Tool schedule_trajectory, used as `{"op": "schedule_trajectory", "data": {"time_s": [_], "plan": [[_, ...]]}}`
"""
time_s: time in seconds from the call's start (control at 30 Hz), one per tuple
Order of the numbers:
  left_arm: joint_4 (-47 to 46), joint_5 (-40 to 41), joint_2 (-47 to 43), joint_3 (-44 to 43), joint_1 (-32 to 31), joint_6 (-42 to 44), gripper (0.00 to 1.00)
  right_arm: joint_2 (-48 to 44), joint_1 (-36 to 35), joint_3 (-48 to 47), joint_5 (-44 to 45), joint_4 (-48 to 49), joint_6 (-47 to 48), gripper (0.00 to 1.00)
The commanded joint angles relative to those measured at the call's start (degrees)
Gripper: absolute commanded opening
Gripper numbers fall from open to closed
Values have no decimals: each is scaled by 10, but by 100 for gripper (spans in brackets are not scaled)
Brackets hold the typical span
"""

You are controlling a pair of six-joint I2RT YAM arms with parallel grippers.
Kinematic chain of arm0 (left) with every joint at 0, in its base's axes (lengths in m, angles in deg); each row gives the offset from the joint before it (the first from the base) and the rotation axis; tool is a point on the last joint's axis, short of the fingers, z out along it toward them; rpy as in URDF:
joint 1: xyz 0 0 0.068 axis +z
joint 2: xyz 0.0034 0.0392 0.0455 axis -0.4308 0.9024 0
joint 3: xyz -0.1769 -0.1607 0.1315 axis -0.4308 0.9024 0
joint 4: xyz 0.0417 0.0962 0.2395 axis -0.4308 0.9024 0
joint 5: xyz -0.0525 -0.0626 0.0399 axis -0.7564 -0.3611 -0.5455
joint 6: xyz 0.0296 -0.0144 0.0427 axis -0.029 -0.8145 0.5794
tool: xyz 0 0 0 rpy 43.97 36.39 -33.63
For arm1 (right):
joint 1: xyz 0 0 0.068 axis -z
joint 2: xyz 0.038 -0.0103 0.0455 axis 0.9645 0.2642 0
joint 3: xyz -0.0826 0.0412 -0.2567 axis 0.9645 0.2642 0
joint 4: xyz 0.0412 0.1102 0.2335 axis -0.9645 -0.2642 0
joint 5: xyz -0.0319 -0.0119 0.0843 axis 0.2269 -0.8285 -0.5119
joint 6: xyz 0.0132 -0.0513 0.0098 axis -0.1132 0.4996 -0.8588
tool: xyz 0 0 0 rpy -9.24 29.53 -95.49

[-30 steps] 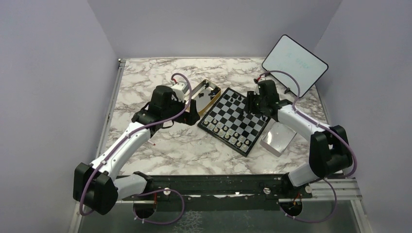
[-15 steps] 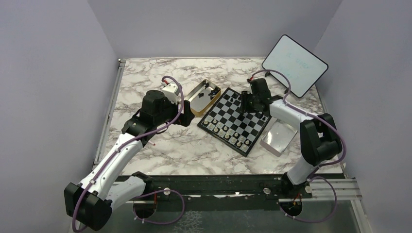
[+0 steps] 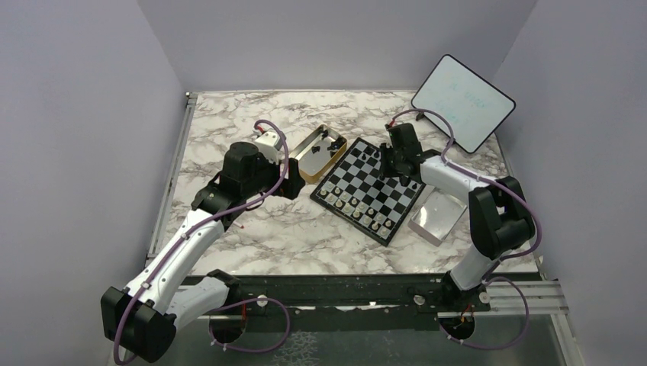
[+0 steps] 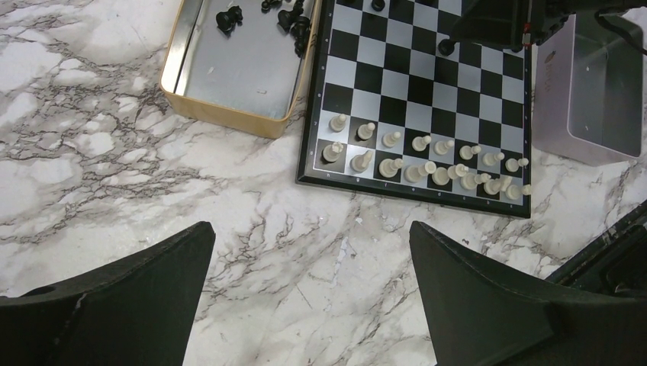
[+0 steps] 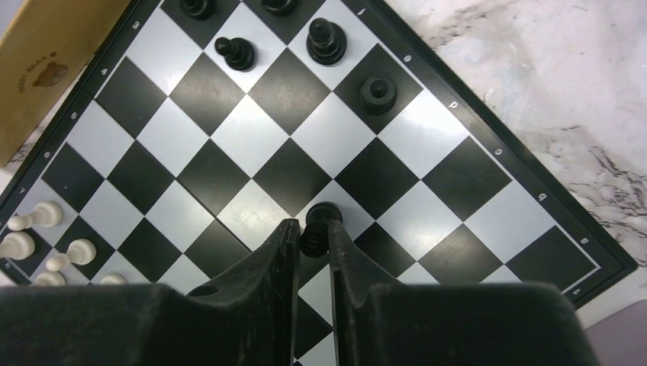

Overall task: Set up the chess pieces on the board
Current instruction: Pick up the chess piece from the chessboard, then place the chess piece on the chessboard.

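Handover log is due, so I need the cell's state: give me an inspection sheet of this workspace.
Surface: marble table.
Job's things: board angled mid-table; pale pieces in two rows at its near edge; a few black pieces on the far rows, more in the gold tin.
Clutter: silver tray beside the board; white tablet far right.
Grippers: left gripper open, empty; right gripper closed on one black piece.
Cables: purple cables along both arms.
Surroundings: plain walls.
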Motion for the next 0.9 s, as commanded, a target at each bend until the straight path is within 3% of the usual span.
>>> {"op": "schedule_trajectory", "data": {"time_s": [0.0, 0.87], "plan": [[-11, 3, -5, 5, -1, 6, 99, -4, -1, -21, 56, -6, -2, 23], [-12, -12, -5, 4, -1, 2, 99, 51, 33, -74, 82, -18, -24, 22]]}}
